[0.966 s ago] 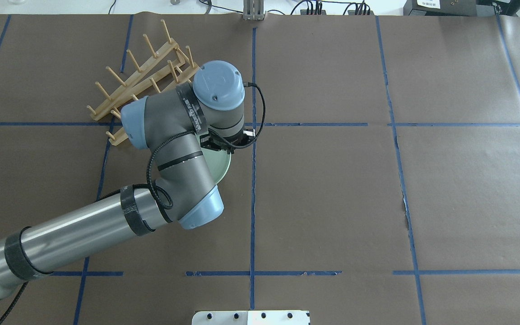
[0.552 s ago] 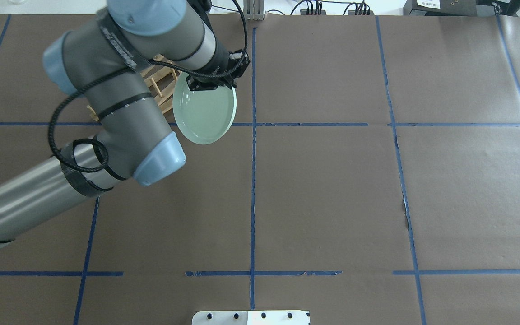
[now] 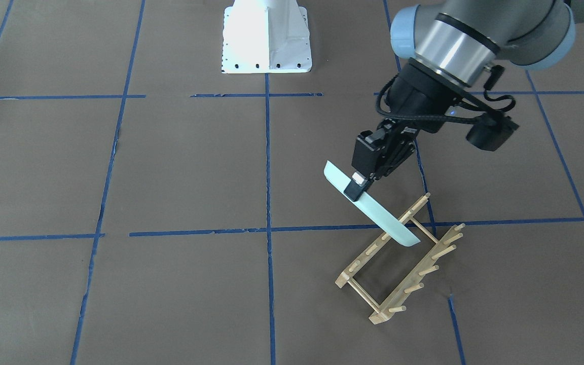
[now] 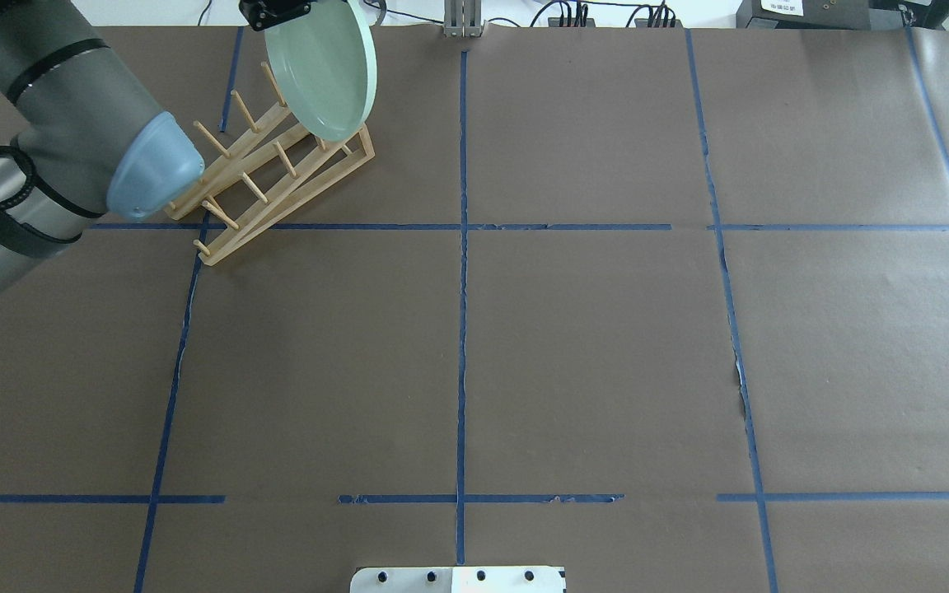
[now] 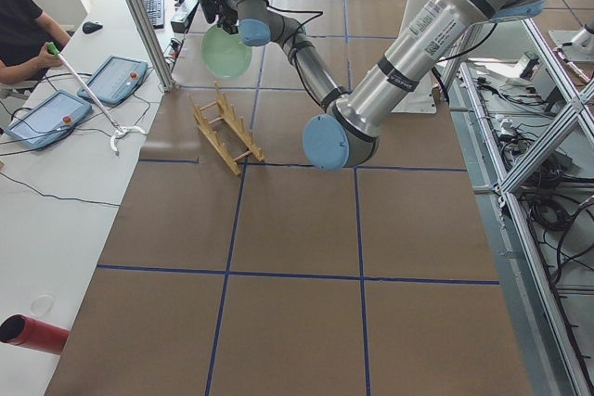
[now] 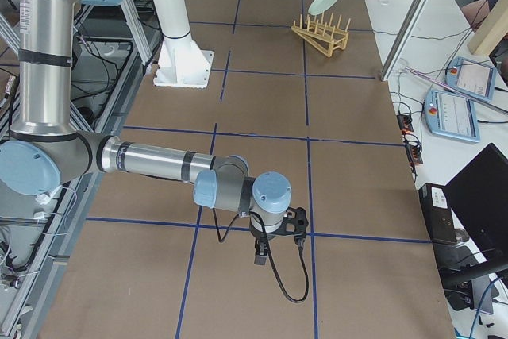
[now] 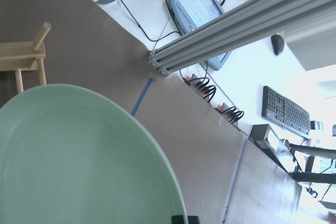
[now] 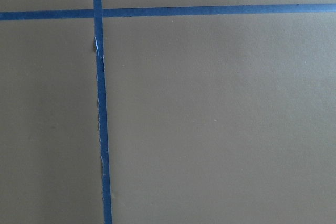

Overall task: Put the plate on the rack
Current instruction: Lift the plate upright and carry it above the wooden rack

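Pinching the plate [image 3: 388, 222] by its upper rim, the left gripper [image 3: 357, 187] is showing in the front-facing view with its fingers closed tight on the edge. The plate is hanging below the fingers, seen edge-on, its long line slanting down toward the rack [image 3: 398, 274]. Whether its low end is touching the rack I cannot tell. Bare table [image 3: 170, 167] is lying open on the view's left.

Overhead, the plate is turning its hollow face toward the camera, tilted, its lower rim overlapping the rack's end nearest the table's far edge.

From the left end, the plate is appearing just above the rack, close to the table's operator-side edge.

From the right end, the right gripper [image 6: 260, 256] is pointing down over the table, well apart from the rack; I cannot tell how its fingers are standing.

On the left wrist camera, the plate is filling the lower left, with a rack corner beyond it.

The right wrist camera is showing only table and blue tape [image 8: 100, 129]
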You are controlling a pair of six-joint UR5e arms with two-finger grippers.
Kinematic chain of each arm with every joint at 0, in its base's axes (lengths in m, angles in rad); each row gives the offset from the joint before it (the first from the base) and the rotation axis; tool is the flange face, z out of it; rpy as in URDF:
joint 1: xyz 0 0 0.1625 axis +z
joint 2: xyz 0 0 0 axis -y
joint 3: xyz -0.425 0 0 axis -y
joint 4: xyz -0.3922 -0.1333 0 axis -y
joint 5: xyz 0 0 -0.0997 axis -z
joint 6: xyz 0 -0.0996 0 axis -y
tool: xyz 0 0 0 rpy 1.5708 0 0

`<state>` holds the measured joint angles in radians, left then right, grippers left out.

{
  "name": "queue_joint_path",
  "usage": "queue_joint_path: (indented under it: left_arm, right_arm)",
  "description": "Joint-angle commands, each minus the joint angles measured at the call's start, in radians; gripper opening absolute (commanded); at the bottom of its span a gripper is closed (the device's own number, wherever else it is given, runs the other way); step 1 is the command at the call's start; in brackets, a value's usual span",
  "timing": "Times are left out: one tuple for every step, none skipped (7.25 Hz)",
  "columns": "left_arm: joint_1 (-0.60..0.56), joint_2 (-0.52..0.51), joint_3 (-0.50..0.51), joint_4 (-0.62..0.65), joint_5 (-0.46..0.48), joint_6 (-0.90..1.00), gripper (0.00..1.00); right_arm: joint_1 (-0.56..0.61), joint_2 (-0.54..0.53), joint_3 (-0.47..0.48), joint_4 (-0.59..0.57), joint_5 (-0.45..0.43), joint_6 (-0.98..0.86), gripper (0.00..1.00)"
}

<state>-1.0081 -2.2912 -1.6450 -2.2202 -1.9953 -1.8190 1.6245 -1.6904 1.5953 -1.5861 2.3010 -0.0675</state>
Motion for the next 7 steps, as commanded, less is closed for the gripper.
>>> queue_joint_path:
  left_arm:
    - [-0.050, 0.030, 0.170, -0.374, 0.085, -0.081, 0.00]
    - [-0.047, 0.035, 0.221, -0.476, 0.136, -0.083, 0.00]
    - [-0.049, 0.036, 0.243, -0.543, 0.144, -0.083, 0.00]
    - [-0.046, 0.045, 0.260, -0.567, 0.150, -0.083, 0.00]
    - [-0.040, 0.047, 0.278, -0.614, 0.168, -0.083, 0.00]
    - [-0.009, 0.070, 0.277, -0.636, 0.171, -0.082, 0.00]
    - [0.015, 0.081, 0.284, -0.677, 0.194, -0.080, 0.00]
  right_arm:
    - [0.000, 0.000, 0.000, 0.000, 0.000, 0.000, 1.00]
    - [0.000, 0.000, 0.000, 0.000, 0.000, 0.000, 1.00]
    - [0.000, 0.000, 0.000, 0.000, 0.000, 0.000, 1.00]
    - [0.000, 0.000, 0.000, 0.000, 0.000, 0.000, 1.00]
    - [0.000, 0.000, 0.000, 0.000, 0.000, 0.000, 1.00]
    - [0.000, 0.000, 0.000, 0.000, 0.000, 0.000, 1.00]
    - [0.000, 0.000, 0.000, 0.000, 0.000, 0.000, 1.00]
